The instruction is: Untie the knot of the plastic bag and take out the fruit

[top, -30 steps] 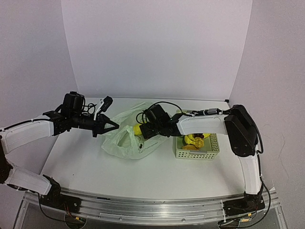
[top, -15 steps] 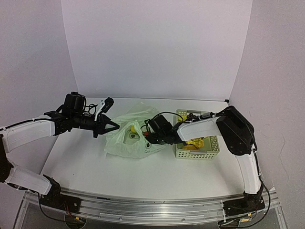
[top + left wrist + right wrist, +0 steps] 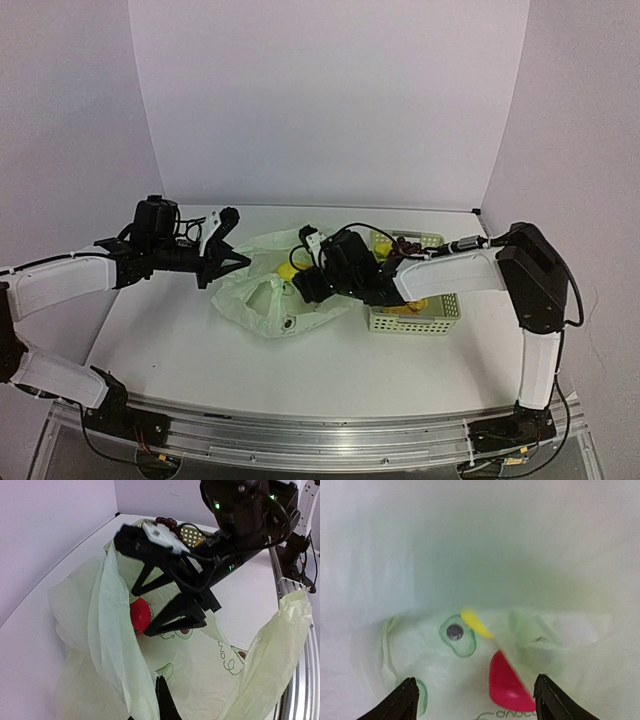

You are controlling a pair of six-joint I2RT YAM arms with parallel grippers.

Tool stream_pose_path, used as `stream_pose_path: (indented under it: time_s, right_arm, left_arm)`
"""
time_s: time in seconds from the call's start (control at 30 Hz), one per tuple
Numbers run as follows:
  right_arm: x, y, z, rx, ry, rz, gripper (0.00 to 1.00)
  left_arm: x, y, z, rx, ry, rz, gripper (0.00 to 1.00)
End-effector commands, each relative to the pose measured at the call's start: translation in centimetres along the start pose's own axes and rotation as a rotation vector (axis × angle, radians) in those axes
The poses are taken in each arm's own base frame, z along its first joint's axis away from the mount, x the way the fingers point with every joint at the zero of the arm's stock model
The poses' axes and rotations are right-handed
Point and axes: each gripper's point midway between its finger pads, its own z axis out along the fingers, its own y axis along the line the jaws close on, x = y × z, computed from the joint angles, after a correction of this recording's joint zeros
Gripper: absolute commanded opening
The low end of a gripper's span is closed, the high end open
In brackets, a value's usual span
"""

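- Thin pale green plastic bag (image 3: 268, 297), centre of the desk (image 3: 180, 340): mouth open, knot judged undone.
- Perforated pale basket (image 3: 420, 318), centre right: holds removed fruit.
- Right gripper (image 3: 170, 602): jaws spread inside bag.
- Left gripper (image 3: 228, 262): jaws pinching the bag rim.
- Red toy apple (image 3: 507, 686): remains bagged.

The plastic bag (image 3: 200, 655) carries green printing: cartoon outlines and curly lettering. In the left wrist view a few letters run along the bag's inner side near the right, perhaps "ava", too broken by creases to read. In the right wrist view the bag (image 3: 420, 570) shows the start of a word at the bottom edge, looking like "Cano", cut off by the frame. No other text is legible.
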Motion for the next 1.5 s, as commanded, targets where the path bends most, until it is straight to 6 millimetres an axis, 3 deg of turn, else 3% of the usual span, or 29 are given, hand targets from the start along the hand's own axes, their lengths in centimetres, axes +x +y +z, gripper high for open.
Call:
stream_pose_path:
  time_s: [0.0,0.13,0.3,0.53,0.87,1.03,1.17,1.3,1.47]
  right_arm:
    - [-5.5,-2.8,-1.1,0.15,-0.155,0.107,0.75]
    - [-3.9,-3.6,0.2,0.177,-0.126,0.149,0.73]
    - [-3.9,-3.5,1.9,0.156,-0.106,0.111,0.71]
    - [-0.1,-5.3,4.9,0.158,0.023,0.095,0.78]
    - [4.5,-4.2,6.7,0.103,0.16,0.05,0.8]
    - [5.6,-4.8,6.6,0.129,0.184,0.037,0.8]
    - [5.1,-5.6,6.3,0.174,0.176,0.011,0.72]
    - [4.4,-5.9,5.8,0.191,0.169,-0.013,0.46]
    - [1.5,-3.7,4.1,0.087,0.126,-0.035,0.31]
  left_arm:
    - [-1.1,0.5,-0.3,-0.049,-0.047,0.233,0.0]
    - [-1.2,0.7,-0.1,-0.048,-0.046,0.269,0.0]
    - [-1.5,1.0,0.4,-0.035,-0.047,0.254,0.0]
    - [-1.8,1.3,0.5,-0.035,-0.048,0.227,0.0]
    - [-1.8,1.3,0.4,-0.04,-0.048,0.205,0.0]
    - [-1.9,1.5,0.3,-0.047,-0.048,0.201,0.0]
    - [-1.9,1.4,0.4,-0.043,-0.049,0.2,0.0]
    - [-2.2,1.6,0.4,-0.048,-0.052,0.196,0.0]
    - [-2.8,3.0,0.4,-0.096,-0.054,0.146,0.0]
